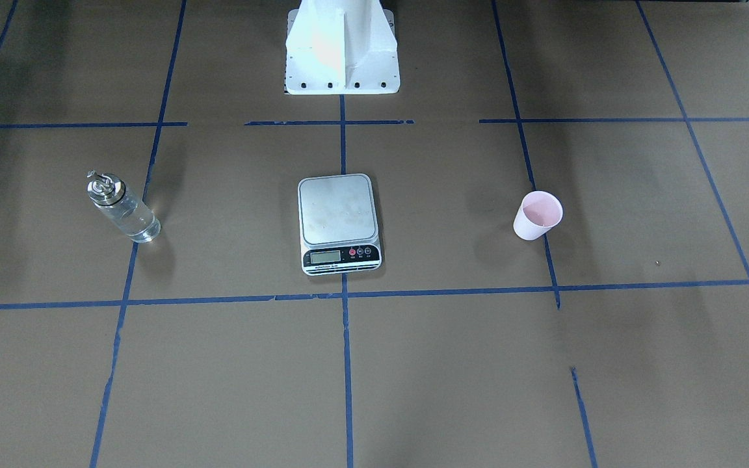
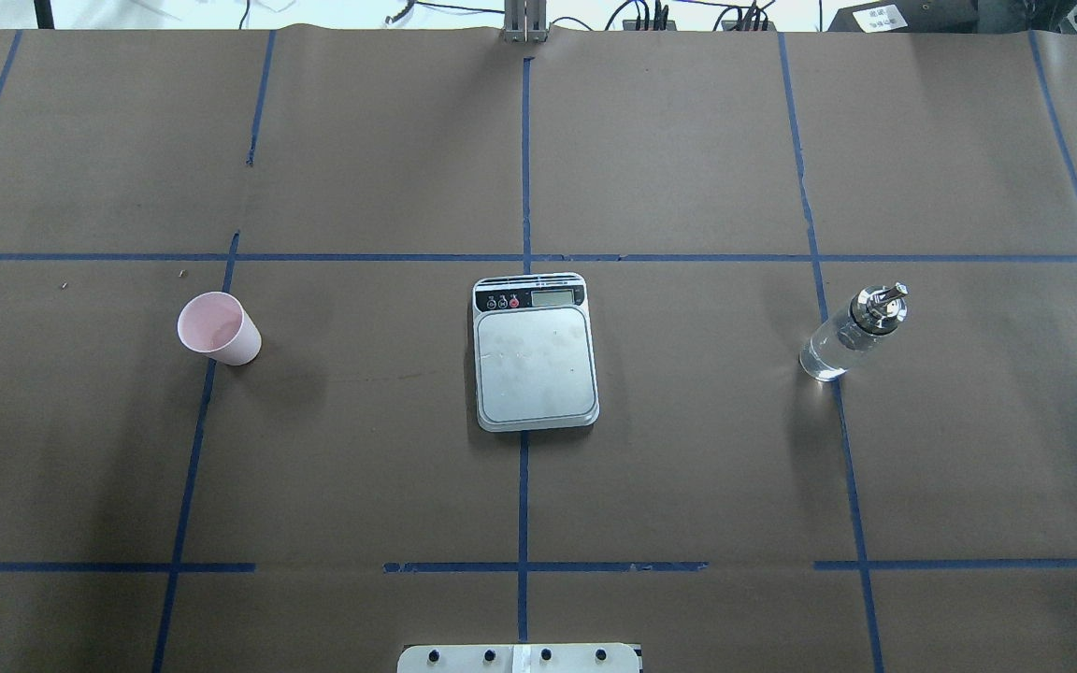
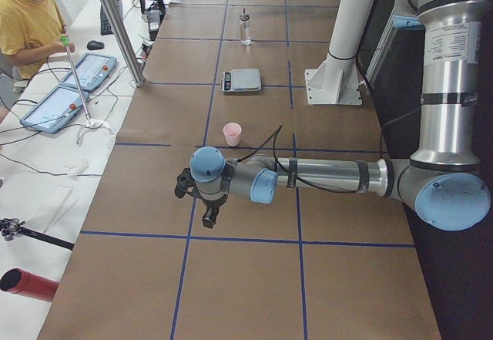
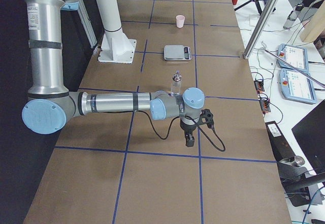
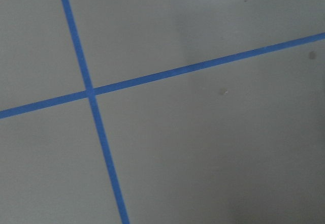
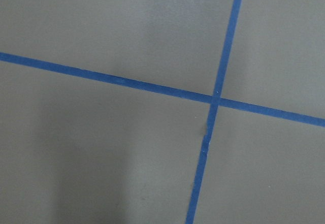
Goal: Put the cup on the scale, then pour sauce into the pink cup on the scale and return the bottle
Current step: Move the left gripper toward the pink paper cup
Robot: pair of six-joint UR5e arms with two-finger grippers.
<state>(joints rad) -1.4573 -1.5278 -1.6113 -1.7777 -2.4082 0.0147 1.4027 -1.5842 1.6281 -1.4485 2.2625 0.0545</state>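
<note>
The pink cup (image 2: 218, 328) stands upright and empty on the table's left part, apart from the scale (image 2: 535, 360) at the middle. The scale's platform is bare. The glass bottle (image 2: 852, 334) with its silver cap stands upright on the right part and holds clear sauce. My left gripper (image 3: 206, 215) hangs low over the table near the left end, a short way from the cup (image 3: 232, 133). My right gripper (image 4: 189, 140) hangs low near the right end, a short way from the bottle (image 4: 176, 84). I cannot tell if either is open or shut. Both wrist views show only table.
The table is covered in brown paper with a grid of blue tape (image 2: 524, 187). The robot's white base (image 1: 342, 49) stands on the near side of the scale. A person and two tablets (image 3: 73, 85) are at a side table beyond the far edge.
</note>
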